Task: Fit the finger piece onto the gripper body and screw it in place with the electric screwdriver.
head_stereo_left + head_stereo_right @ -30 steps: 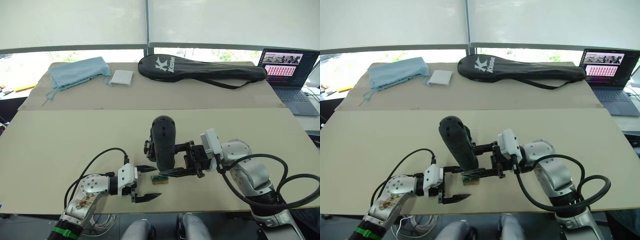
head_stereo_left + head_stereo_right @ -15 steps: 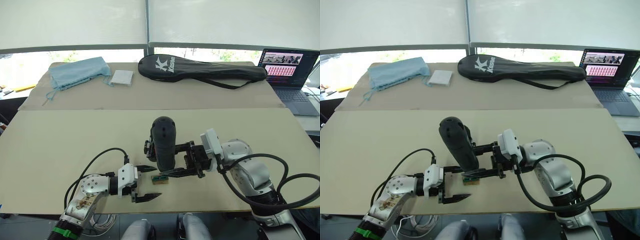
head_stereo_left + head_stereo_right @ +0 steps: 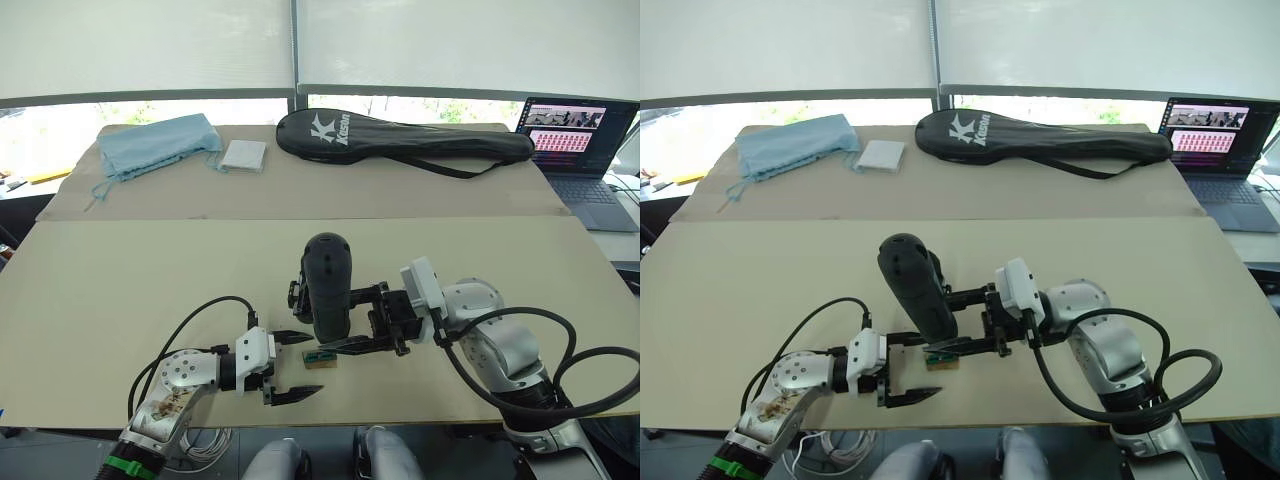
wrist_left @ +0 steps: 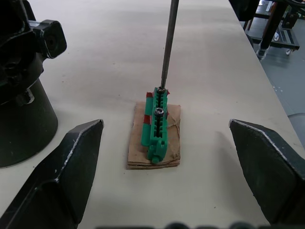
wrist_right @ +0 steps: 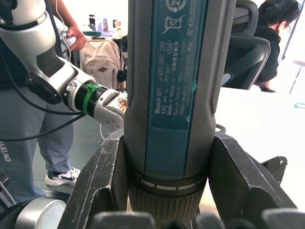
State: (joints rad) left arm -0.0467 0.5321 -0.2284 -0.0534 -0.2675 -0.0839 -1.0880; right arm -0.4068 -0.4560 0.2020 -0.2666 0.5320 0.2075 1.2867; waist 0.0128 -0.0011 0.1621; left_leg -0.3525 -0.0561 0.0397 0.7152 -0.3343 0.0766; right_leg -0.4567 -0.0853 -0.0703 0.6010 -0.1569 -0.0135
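My right gripper (image 3: 337,318) is shut on the electric screwdriver (image 3: 328,285), a thick black cylinder held upright over the near middle of the table. Its thin metal bit (image 4: 167,43) points down onto a screw in a small green holder on tan card (image 4: 156,129). My left gripper (image 3: 306,365) is open, one finger on each side of that green holder (image 3: 321,357) without touching it. The gripper body (image 4: 19,86), a chunky black block on a round base, stands just beside the holder, mostly behind the screwdriver in the head views. The finger piece is out of view.
At the table's far side lie a black racket bag (image 3: 400,140), a blue cloth (image 3: 160,143) and a small white folded cloth (image 3: 244,154). A laptop (image 3: 575,140) stands at the far right. The table's front edge (image 3: 330,424) runs just below my grippers. People (image 5: 276,28) show beyond the table.
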